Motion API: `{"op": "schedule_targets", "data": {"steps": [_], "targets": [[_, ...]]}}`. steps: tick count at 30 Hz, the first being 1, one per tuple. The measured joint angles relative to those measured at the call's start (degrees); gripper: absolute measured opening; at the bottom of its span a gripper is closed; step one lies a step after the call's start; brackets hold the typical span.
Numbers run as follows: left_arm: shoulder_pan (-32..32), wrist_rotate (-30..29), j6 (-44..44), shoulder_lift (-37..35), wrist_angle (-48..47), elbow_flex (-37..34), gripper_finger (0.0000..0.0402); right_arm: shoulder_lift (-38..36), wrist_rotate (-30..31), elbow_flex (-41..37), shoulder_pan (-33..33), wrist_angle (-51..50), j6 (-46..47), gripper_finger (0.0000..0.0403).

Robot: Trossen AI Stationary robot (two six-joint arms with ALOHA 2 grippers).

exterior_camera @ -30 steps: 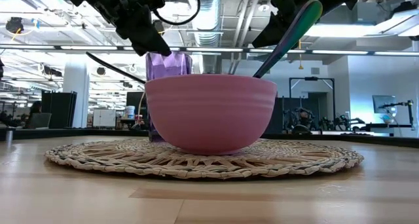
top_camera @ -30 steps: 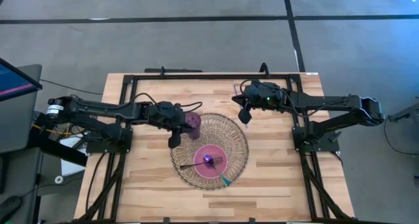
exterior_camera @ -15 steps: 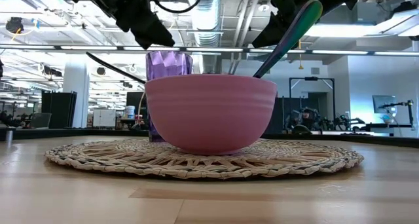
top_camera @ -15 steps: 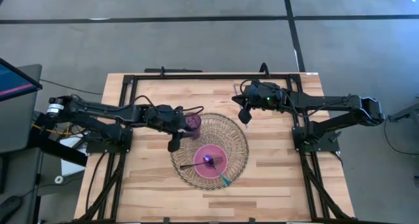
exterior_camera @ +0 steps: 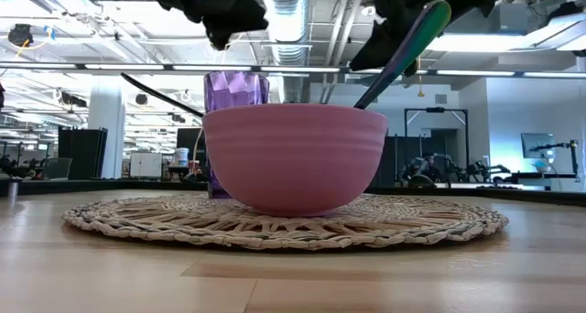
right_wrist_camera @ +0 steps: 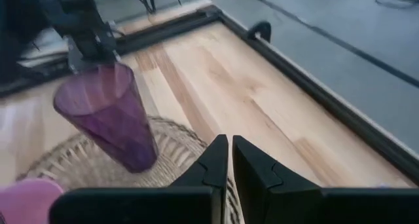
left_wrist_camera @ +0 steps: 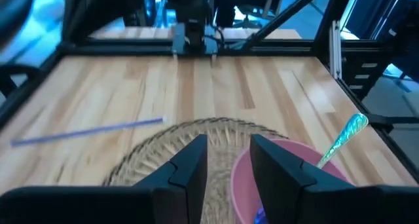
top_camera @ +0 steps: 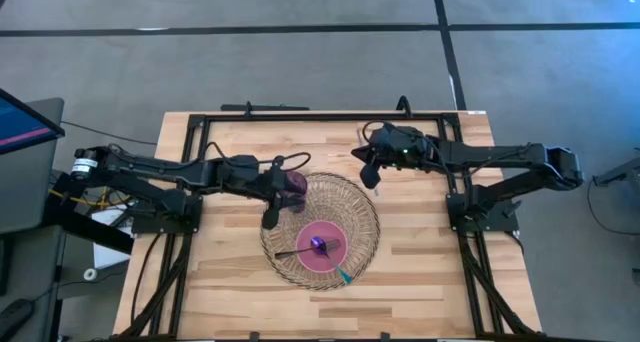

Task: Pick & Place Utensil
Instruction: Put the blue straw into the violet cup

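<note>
A pink bowl (top_camera: pixel 320 246) stands on a round woven mat (top_camera: pixel 355 207). A spoon with a shimmering teal handle (exterior_camera: pixel 410 40) leans on the bowl's rim, and a dark-handled utensil (top_camera: pixel 288 253) pokes out over its left side. A purple faceted cup (top_camera: pixel 295 187) stands upright on the mat's far-left part. My left gripper (top_camera: pixel 270 214) hangs open above the mat's left edge, beside the cup and higher than its rim (exterior_camera: pixel 236 75); in its own view its fingers (left_wrist_camera: pixel 190 165) point across the mat. My right gripper (top_camera: pixel 368 172) is shut and hovers over the mat's far-right edge, touching nothing.
A thin purple stick (left_wrist_camera: pixel 85 131) lies flat on the wood near the far edge, by the right arm (top_camera: pixel 358 135). A black metal frame (top_camera: pixel 300 116) borders the table. Bare wood lies on the near side (top_camera: pixel 420 292) and to the left of the mat.
My left gripper has risen from the purple cup's rim and drifted a little toward the table's right. The cup has stayed upright where it was. The bowl and the utensils have not moved.
</note>
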Motion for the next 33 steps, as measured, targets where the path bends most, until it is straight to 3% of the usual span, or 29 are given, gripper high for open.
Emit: {"op": "schedule_targets", "data": {"steps": [9, 22, 33], "targets": [[0.0, 0.0, 2.3, 0.0, 1.9, 0.0, 0.0118, 6.9, 0.0, 0.9, -2.7, 1.8, 0.1, 0.0023], [0.0, 0.0, 2.3, 0.0, 2.1, 0.0, 0.0118, 16.0, 0.4, 4.4, -6.6, 1.6, -2.7, 0.0108], [0.0, 0.0, 2.2, 0.0, 2.1, 0.0, 0.0118, 20.8, 0.6, 4.6, -11.2, 1.2, -0.6, 0.0146]]}}
